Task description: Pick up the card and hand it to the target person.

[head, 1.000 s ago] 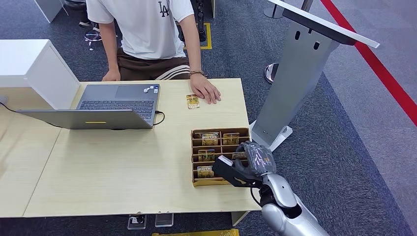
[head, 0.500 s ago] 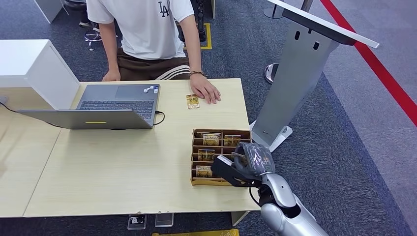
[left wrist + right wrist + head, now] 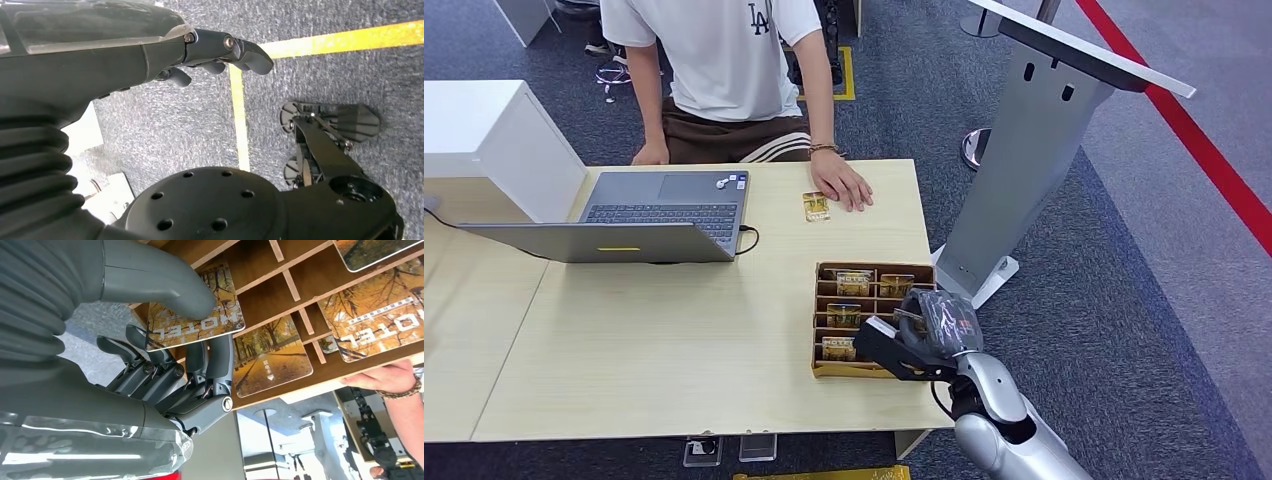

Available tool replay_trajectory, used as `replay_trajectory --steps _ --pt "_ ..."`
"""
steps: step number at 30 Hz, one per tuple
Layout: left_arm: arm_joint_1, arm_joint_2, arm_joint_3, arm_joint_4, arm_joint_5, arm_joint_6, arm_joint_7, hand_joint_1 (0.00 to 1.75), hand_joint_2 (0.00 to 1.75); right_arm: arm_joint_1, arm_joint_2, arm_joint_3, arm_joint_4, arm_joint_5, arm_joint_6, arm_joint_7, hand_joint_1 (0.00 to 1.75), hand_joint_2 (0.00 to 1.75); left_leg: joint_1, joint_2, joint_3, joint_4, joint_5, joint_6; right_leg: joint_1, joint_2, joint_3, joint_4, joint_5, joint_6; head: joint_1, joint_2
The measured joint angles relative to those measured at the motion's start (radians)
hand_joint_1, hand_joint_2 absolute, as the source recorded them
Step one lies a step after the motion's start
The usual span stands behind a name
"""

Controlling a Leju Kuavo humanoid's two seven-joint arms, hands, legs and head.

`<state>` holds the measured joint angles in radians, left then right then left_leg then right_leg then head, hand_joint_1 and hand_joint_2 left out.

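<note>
Compared with one second ago, the right hand point(image 3: 921, 338) has shifted a little toward the table edge and the wooden divided card tray point(image 3: 819, 369) has slid slightly with it, while everything else stayed in place. Nearest to the robot, this right hand is at the tray's right side, and in the right wrist view its grey thumb point(image 3: 165, 282) presses on an autumn-printed hotel card point(image 3: 200, 315) with the dark fingers point(image 3: 200, 375) curled under it, so it pinches the card. More such cards lie in the other compartments point(image 3: 856, 283). The left hand point(image 3: 150, 55) hangs over grey carpet with fingers loosely bent, holding nothing. Farther on the pale wooden table point(image 3: 654, 340) stands an open grey laptop point(image 3: 639, 215). Beyond, one loose card point(image 3: 815, 206) lies just beside the hand point(image 3: 844, 187) of a person in a white T-shirt point(image 3: 724, 50).
</note>
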<state>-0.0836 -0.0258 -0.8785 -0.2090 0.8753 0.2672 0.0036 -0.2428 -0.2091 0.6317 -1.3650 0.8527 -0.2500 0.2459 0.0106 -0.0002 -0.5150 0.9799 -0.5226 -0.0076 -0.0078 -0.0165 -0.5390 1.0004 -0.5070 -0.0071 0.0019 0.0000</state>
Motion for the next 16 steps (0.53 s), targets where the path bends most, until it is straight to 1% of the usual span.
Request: replay_trajectory --steps 4,7,11,16 --pt "0.0 0.001 -0.006 0.0 0.002 0.004 0.009 0.0 1.75 0.0 0.0 0.0 -0.023 -0.017 -0.011 -0.025 1.75 1.75 0.0 0.0 0.0 0.0 0.0 0.0 0.0 0.0 0.0 0.0 0.0 0.0 0.0 0.0" --pt "0.0 0.003 -0.012 0.0 0.003 0.005 0.015 0.0 1.75 0.0 -0.001 -0.004 -0.071 -0.065 -0.027 -0.07 1.75 1.75 0.0 0.0 0.0 0.0 0.0 0.0 0.0 0.0 0.0 0.0 0.0 0.0 0.0 0.0" --pt "0.0 0.006 -0.017 0.0 0.008 0.007 0.019 0.0 1.75 -0.003 -0.007 -0.016 -0.18 -0.163 -0.044 -0.162 1.75 1.75 0.0 0.0 0.0 0.0 0.0 0.0 0.0 0.0 0.0 0.0 0.0 0.0 0.0 0.0" --pt "0.001 0.016 -0.022 0.0 0.028 0.022 0.025 0.0 1.75 -0.013 -0.024 -0.035 -0.31 -0.217 -0.052 -0.21 1.75 1.75 0.0 0.0 0.0 0.0 0.0 0.0 0.0 0.0 0.0 0.0 0.0 0.0 0.0 0.0"
